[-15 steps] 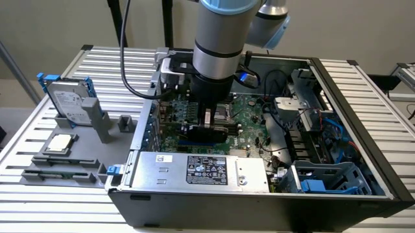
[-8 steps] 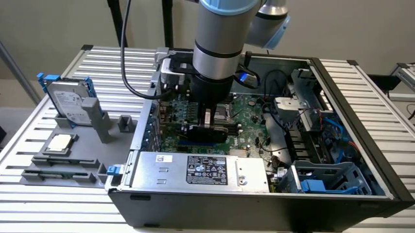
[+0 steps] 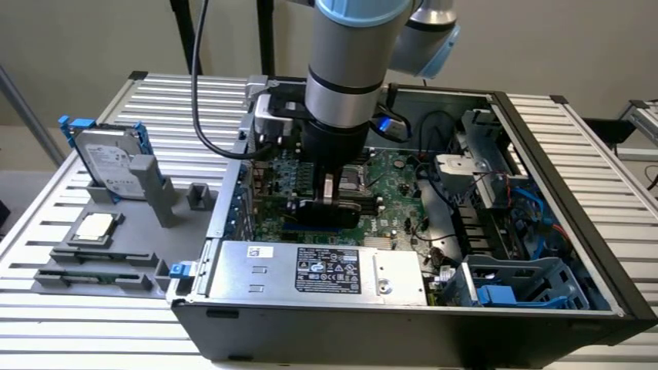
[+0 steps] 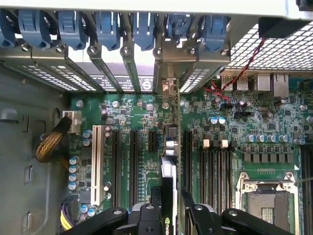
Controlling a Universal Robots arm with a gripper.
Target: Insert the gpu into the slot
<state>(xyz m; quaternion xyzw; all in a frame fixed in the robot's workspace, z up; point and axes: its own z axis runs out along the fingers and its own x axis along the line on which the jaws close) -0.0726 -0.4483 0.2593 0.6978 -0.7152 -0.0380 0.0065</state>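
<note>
The gpu (image 3: pixel 320 212), a small black card, hangs edge-down over the green motherboard (image 3: pixel 396 173) inside the open case, with my gripper (image 3: pixel 327 202) shut on it. A thin bright-blue strip, the slot (image 3: pixel 308 229), shows just under the card's lower edge. I cannot tell whether card and slot touch. In the wrist view the gpu (image 4: pixel 168 171) appears edge-on between my fingers (image 4: pixel 156 198), my gripper (image 4: pixel 171 203) straddling it. Its metal bracket end (image 4: pixel 168 90) reaches toward the rear bay openings. The card hides the slot beneath it.
Black expansion slots (image 4: pixel 133 161) and a white one (image 4: pixel 96 164) lie beside the card, memory slots (image 4: pixel 215 166) and the CPU socket (image 4: pixel 271 203) on the other side. The silver power supply (image 3: pixel 319 270) borders the board. Blue clips (image 4: pixel 107 24) line the rear. A hard drive (image 3: pixel 108 166) stands outside.
</note>
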